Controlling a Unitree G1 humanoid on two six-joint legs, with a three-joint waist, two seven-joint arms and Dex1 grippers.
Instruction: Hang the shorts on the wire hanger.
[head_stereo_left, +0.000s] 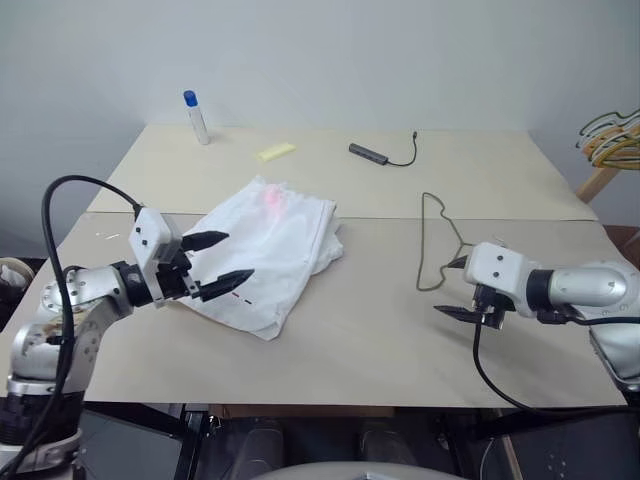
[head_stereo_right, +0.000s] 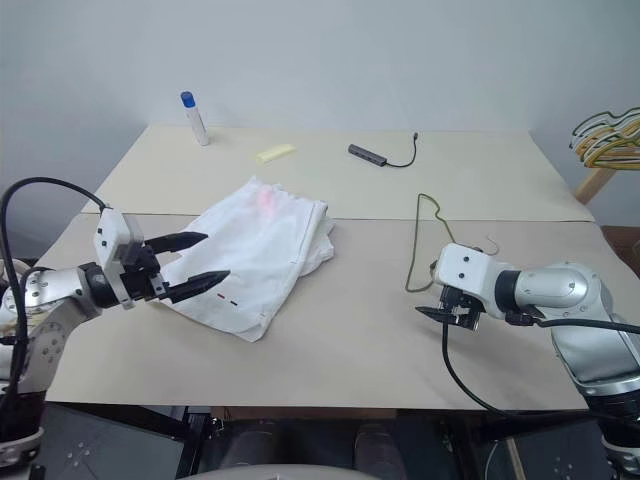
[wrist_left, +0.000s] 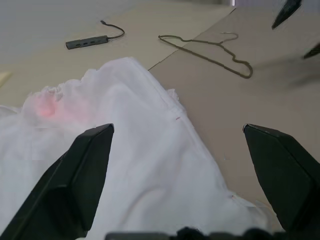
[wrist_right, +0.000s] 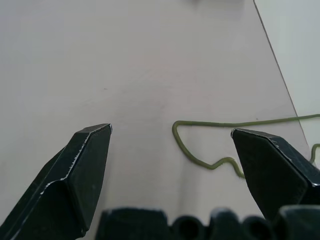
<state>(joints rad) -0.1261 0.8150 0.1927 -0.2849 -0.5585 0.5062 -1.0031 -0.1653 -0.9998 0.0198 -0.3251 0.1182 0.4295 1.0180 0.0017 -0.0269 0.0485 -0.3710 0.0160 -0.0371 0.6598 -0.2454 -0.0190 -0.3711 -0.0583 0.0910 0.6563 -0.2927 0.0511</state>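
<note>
Both my tools empty, nothing hung yet. Left gripper (head_stereo_left: 222, 262) spread wide, hovering over the near-left edge of the shorts (head_stereo_left: 268, 250). Right gripper (head_stereo_left: 459, 288) also spread wide, hanging just above the table (head_stereo_left: 400, 340) at the near end of the wire hanger (head_stereo_left: 436, 240), not touching it as far as I can tell.

Shorts lie rumpled and partly folded at left-centre of the table, pink-red mark toward the far side, small dark marks near the near hem. Hanger lies flat to their right, well apart from the cloth.

Step in hand, as I judge it: take hold of both pieces.
- Wire is thin and flat on the board. I should come down with one finger on each side of a straight run and close fully, or it will slip out.
- Cloth is soft and layered. I should pinch a single edge at the waistband or hem, not the whole bunch, so it can open over the wire.
- Lift the hanger clear before bringing the shorts across.

Risk: dragging the cloth instead of lifting it.
</note>
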